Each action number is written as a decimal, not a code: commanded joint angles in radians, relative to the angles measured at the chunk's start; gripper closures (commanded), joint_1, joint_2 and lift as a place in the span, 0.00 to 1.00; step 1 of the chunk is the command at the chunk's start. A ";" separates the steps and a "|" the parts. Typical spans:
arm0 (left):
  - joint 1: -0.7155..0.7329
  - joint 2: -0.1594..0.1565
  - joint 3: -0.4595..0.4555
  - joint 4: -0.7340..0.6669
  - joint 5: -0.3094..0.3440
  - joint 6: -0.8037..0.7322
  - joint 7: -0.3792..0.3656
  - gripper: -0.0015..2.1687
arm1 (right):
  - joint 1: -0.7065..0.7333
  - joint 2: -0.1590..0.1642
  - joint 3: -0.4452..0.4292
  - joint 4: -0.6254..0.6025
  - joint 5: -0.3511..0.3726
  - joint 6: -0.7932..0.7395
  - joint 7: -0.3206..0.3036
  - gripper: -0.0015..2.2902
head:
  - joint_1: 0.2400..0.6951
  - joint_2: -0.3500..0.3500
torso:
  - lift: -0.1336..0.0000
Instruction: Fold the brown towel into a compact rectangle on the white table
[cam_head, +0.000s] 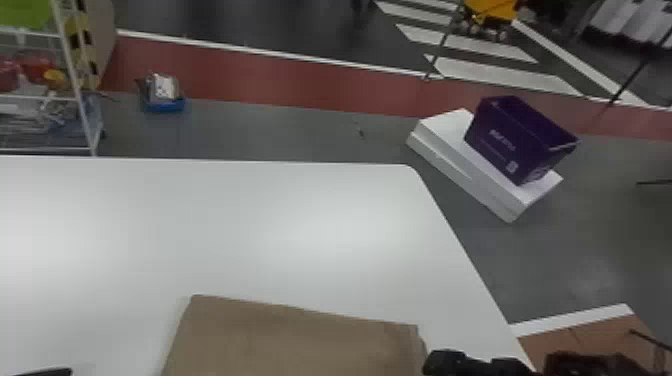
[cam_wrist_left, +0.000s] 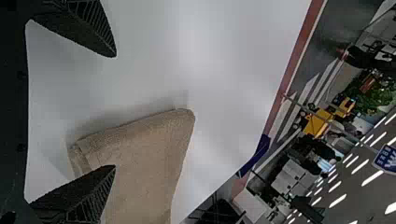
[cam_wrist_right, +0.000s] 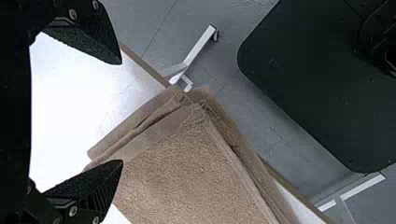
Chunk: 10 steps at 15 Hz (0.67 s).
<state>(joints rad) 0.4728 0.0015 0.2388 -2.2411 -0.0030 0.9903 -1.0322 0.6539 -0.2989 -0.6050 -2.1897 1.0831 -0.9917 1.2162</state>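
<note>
The brown towel (cam_head: 295, 342) lies folded in layers at the near side of the white table (cam_head: 225, 220). At the bottom left corner is a dark tip of my left gripper (cam_head: 45, 372), left of the towel; my right gripper (cam_head: 472, 363) is by its right edge. In the left wrist view my left gripper (cam_wrist_left: 115, 111) is open, one finger overlapping a corner of the towel (cam_wrist_left: 144, 163). My right gripper (cam_wrist_right: 122, 112) is also open, one finger over the side of the towel (cam_wrist_right: 187, 172), whose stacked hems reach the table edge. Contact cannot be told.
Beyond the table's right edge, a purple bin (cam_head: 520, 140) stands on a white box (cam_head: 450, 145) on the floor. A wire shelf (cam_head: 75, 85) stands past the far left, with a blue tray (cam_head: 164, 105) beside it. A dark panel (cam_wrist_right: 322, 84) lies beyond the table edge.
</note>
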 joint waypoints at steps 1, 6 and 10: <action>0.000 -0.004 -0.001 0.001 0.000 0.000 0.001 0.01 | -0.008 -0.002 0.025 0.002 0.000 0.058 0.000 0.12 | 1.00 0.00 | 0.08; 0.000 -0.004 0.004 0.009 0.001 0.000 -0.003 0.01 | -0.025 0.000 0.071 0.016 0.011 0.065 -0.001 0.13 | 1.00 0.00 | 0.08; 0.003 -0.004 0.010 0.011 0.001 0.000 -0.008 0.01 | -0.030 0.000 0.093 0.016 0.035 0.068 0.000 0.34 | 1.00 0.01 | 0.08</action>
<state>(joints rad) 0.4739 0.0015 0.2458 -2.2305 -0.0015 0.9903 -1.0399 0.6251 -0.2993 -0.5161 -2.1724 1.1138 -0.9242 1.2161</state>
